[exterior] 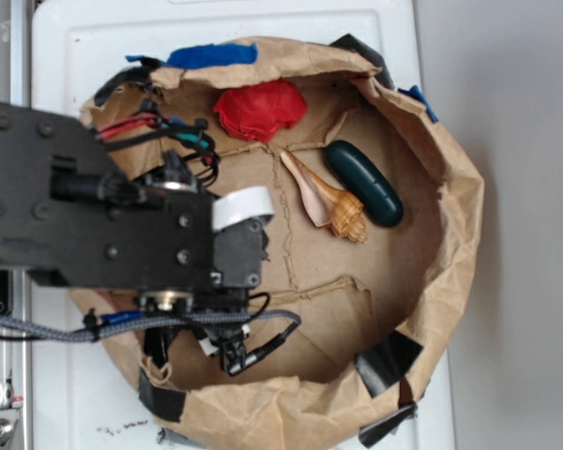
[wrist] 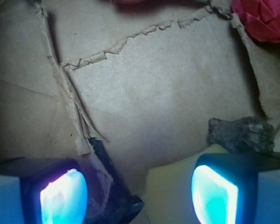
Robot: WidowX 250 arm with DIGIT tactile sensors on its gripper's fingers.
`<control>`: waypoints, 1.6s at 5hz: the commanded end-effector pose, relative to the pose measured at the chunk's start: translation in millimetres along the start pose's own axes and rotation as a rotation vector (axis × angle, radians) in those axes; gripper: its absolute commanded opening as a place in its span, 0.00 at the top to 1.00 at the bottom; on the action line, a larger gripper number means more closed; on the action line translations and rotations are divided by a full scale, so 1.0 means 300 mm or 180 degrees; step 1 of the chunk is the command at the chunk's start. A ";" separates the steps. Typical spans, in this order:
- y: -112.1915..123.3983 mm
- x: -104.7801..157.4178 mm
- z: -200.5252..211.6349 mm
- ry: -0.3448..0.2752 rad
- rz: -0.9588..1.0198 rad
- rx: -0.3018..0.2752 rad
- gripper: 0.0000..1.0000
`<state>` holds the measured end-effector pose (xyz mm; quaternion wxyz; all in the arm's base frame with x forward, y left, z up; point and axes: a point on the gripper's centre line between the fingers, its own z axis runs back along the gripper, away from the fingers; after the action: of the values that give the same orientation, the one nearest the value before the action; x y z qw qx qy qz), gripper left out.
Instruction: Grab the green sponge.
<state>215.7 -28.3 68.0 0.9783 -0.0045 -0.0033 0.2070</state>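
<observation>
We pick up the green sponge [wrist: 165, 196] at the very bottom of the wrist view, a pale yellow foam block poking up between the two glowing fingers [wrist: 213, 193], closer to the right-hand one and partly hidden behind it; its green layer does not show from here. Our pincer [wrist: 139, 195] stands open, jaws spread wide with brown paper visible between them, and we cannot tell whether either pad touches the foam. Just above the right-hand finger sits a rough grey stone [wrist: 242, 134], close to the sponge's top edge. Near the left-hand finger a dark strip [wrist: 109, 184] runs down across the paper. Up in the top right corner we catch a crumpled red cloth [wrist: 263, 18]. From the exterior view the sponge itself is hidden under the black arm [exterior: 103, 206], which reaches in from the left over the left half of a brown paper-lined basin [exterior: 450, 216], cables trailing beneath it. The red cloth [exterior: 260, 109] lies near the far wall of that basin. Right of centre rests a tan seashell [exterior: 327, 199], and just beside it, on its right, a glossy dark-green capsule [exterior: 363, 182], the two lying roughly parallel and very near or touching. A blue patch [exterior: 211, 55] shows at the top rim, black tape [exterior: 387, 364] at the lower right, and the whole basin sits on a white desk [exterior: 103, 37].
</observation>
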 end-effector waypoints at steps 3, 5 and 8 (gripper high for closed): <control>-0.029 0.028 0.021 -0.0026 -0.0246 -0.0129 0.00; -0.015 0.046 0.005 -0.0080 -0.0301 -0.0072 0.00; 0.034 0.018 0.003 0.0052 -0.0457 0.0207 0.00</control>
<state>213.3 -19.4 63.7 0.9907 0.0284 0.0232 0.1314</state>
